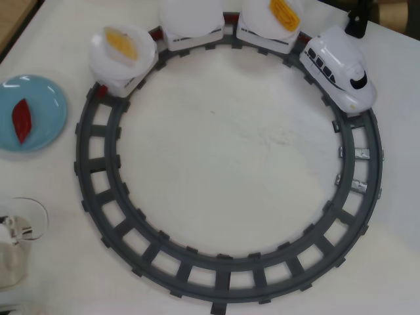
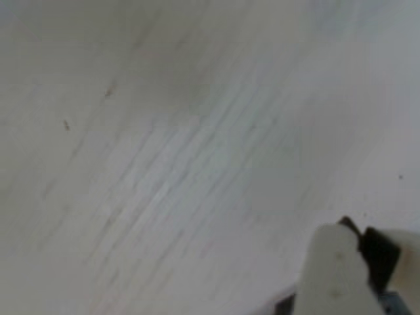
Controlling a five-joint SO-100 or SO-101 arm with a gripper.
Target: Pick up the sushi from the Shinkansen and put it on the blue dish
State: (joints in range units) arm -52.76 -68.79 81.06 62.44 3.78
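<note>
The red diamond-shaped sushi [image 1: 21, 120] lies flat on the light-blue dish [image 1: 49, 105] at the left edge of the overhead view. The white Shinkansen [image 1: 339, 69] stands on the grey ring track at the upper right, nose pointing down-right, pulling three cars topped with white plates. My gripper [image 2: 364, 239] shows only in the bottom right corner of the wrist view, over bare white table. Its black fingertips [image 2: 335, 269] stand close together with nothing between them. A pale part of the arm [image 1: 12, 252] sits at the lower left of the overhead view, away from the dish.
The grey ring track [image 1: 223, 279] fills most of the table. The last car's plate carries a pale orange-and-white piece [image 1: 122, 44]. The first car's plate carries a yellow-orange ridged piece [image 1: 284, 13]. The middle plate [image 1: 191, 16] looks bare.
</note>
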